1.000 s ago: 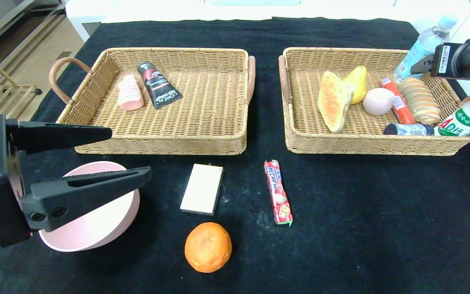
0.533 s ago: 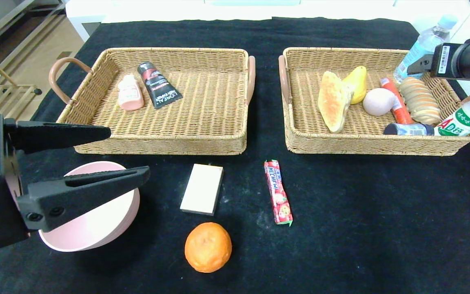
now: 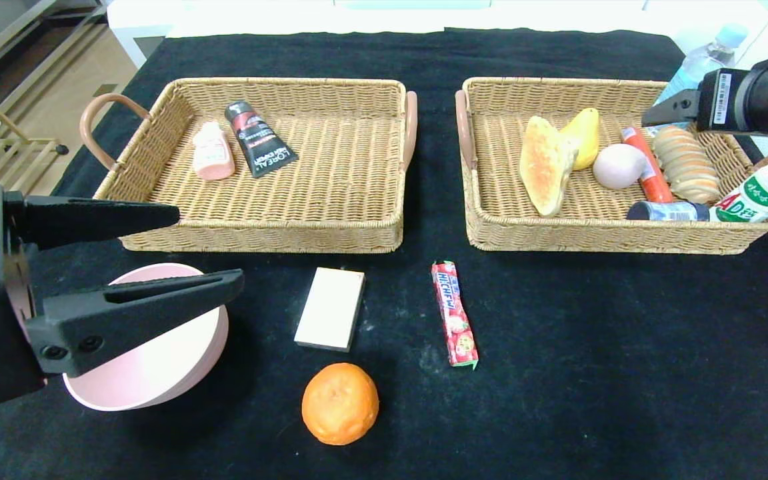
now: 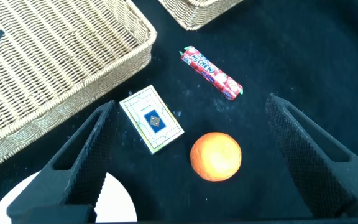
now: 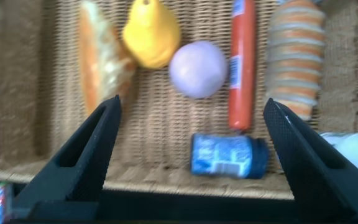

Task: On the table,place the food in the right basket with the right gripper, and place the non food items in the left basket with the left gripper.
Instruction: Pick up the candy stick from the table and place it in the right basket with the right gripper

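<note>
On the black table lie an orange, a red candy stick, a card box and a pink bowl. My left gripper hovers open and empty over the bowl's side, near the table's front left. My right gripper hangs open and empty above the right basket. That basket holds bread, a pear, a sausage and a blue can. The left basket holds a black tube and a pink bottle.
A green-labelled bottle leans on the right basket's right rim. A water bottle leans in that basket's back right corner. A pale round ball and a striped bun also lie in the right basket.
My right gripper has shifted a little to the left above the right basket. The left gripper has barely moved, and the things on the table lie as before.
</note>
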